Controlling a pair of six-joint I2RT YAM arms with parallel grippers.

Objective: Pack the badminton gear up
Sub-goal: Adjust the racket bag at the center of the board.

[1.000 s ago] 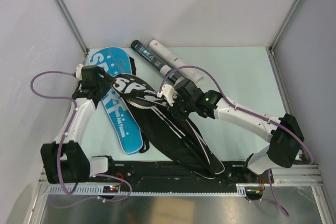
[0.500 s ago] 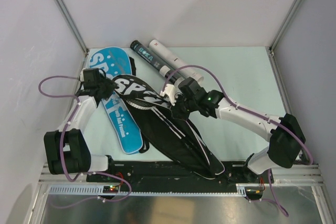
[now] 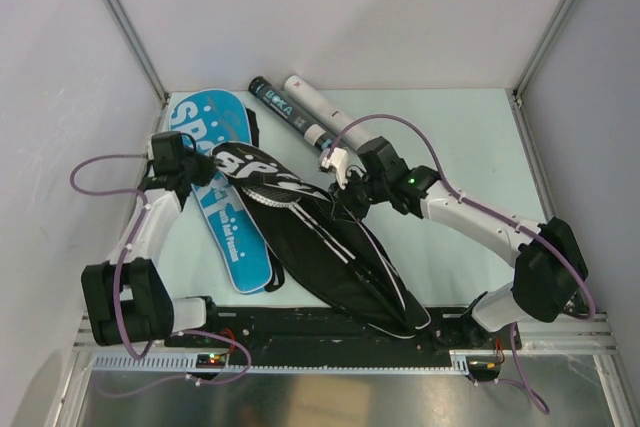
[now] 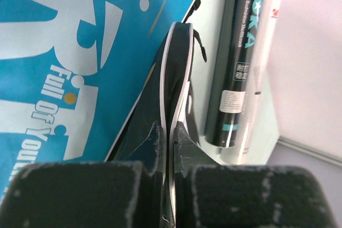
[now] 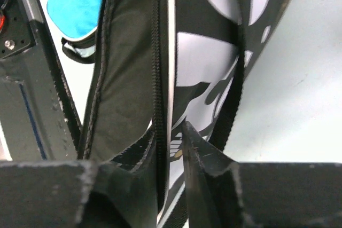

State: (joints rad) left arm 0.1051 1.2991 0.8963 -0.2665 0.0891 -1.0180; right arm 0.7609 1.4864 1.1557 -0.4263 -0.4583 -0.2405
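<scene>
Pale green table (image 3: 470, 147) carries the black bag (image 3: 330, 257), laid diagonally over the blue bag (image 3: 228, 227). Its head rim is pinched tight in the left gripper (image 4: 170, 134), while the right gripper (image 5: 170, 132) straddles the zip edge, jaws narrowly apart, grip uncertain. Keep that rim taut and level so the zip can run straight.

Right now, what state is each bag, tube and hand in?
Blue bag: flat, partly covered.
Black bag: lying across it, zip partly open.
Black tube: lying down.
White tube: lying down beside it.
Left hand: shut on black bag's edge.
Right hand: straddles black bag's edge; grip unclear.
</scene>
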